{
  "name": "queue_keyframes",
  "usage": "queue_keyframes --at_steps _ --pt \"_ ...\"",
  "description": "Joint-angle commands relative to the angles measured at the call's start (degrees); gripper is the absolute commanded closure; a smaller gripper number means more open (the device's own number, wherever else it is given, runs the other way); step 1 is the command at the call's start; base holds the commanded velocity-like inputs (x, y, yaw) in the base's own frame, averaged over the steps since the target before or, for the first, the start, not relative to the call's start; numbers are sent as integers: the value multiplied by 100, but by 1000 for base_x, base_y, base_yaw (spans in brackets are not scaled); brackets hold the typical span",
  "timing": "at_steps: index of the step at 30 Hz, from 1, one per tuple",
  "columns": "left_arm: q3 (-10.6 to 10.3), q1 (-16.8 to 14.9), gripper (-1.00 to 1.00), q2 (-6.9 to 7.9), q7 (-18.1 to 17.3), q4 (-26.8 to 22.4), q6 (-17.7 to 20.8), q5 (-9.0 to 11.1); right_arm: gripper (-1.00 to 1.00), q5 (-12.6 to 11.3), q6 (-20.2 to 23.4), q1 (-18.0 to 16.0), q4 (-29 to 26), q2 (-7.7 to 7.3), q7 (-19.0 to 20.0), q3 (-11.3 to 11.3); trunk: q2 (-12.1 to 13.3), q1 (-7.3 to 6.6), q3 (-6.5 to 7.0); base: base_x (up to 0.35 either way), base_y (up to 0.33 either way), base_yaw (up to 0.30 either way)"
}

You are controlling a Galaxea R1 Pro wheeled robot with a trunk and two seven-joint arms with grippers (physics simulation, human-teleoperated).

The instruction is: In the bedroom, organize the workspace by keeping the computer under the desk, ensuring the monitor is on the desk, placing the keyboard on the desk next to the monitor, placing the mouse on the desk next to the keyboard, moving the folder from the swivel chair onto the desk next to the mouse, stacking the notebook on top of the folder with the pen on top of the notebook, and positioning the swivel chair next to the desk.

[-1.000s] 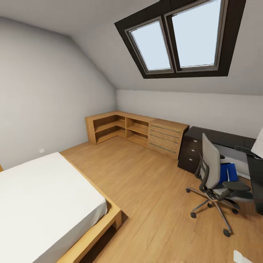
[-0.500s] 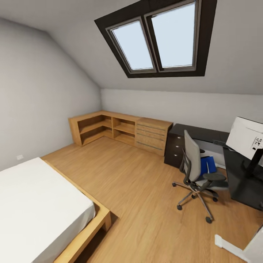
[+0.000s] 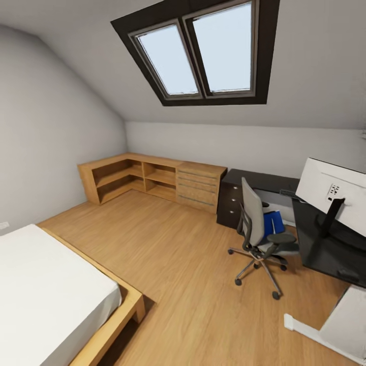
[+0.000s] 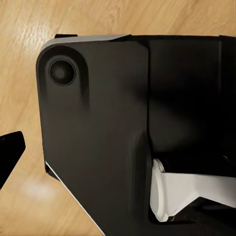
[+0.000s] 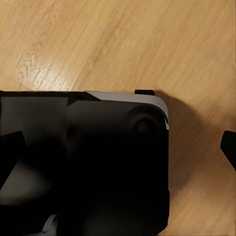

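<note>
Ahead, an attic bedroom with sloped pale grey walls, a dark-framed skylight [image 3: 203,51] and a light wood plank floor [image 3: 178,264]. Low wooden bed [image 3: 56,300] with white mattress at the near left. Along the far wall, a light wooden shelf unit and dresser [image 3: 152,180], then the black L-shaped desk [image 3: 325,244] at the right. On the desk, the wide monitor [image 3: 333,195], white back showing, on a thin black stand. Just in front of the desk, the grey swivel chair [image 3: 259,231], back turned this way, with the bright blue folder [image 3: 273,222] on its seat. Left gripper [image 4: 10,157]: one black fingertip over the floor, state impossible to tell. Right gripper [image 5: 118,147]: dark fingertips at both picture edges, well apart, holding nothing.
</note>
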Motion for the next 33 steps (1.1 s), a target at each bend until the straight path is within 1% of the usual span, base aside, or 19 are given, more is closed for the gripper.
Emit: queue_keyframes --at_steps 1,7,10,11,13,16,19,33 --pt "-1 -2 -100 0 -2 0 -15 1 -100 3 -34 -5 6 1 0 -1 -8 2 -14 0 0 -183" --pt "-2 -2 -100 0 -2 0 -22 1 -100 3 -353 -5 20 1 1 -5 -8 2 -44 0 0 -217" --pt "2 -2 -100 5 0 0 -91 1 -100 3 -411 -5 22 1 0 -5 -8 2 -58 0 0 -239" --pt "3 -2 -100 6 1 0 -132 1 -100 3 -419 -5 23 1 0 -4 -8 2 -62 0 0 -242" --pt "10 -2 -100 6 2 0 -363 1 -100 3 -441 -5 23 -1 0 -8 -8 2 -71 0 0 -243" --pt "14 -2 -100 6 5 0 -534 1 -100 3 -451 -5 21 -5 0 -7 -8 2 -84 0 0 -244" --pt "15 -2 -100 7 6 0 -621 1 -100 2 -455 -5 20 -7 0 -6 -8 2 -97 0 0 -245" --pt "16 -2 -100 1 7 0 -668 1 -100 -5 -457 -5 15 -8 0 -2 -8 2 -158 8 -6 -245"
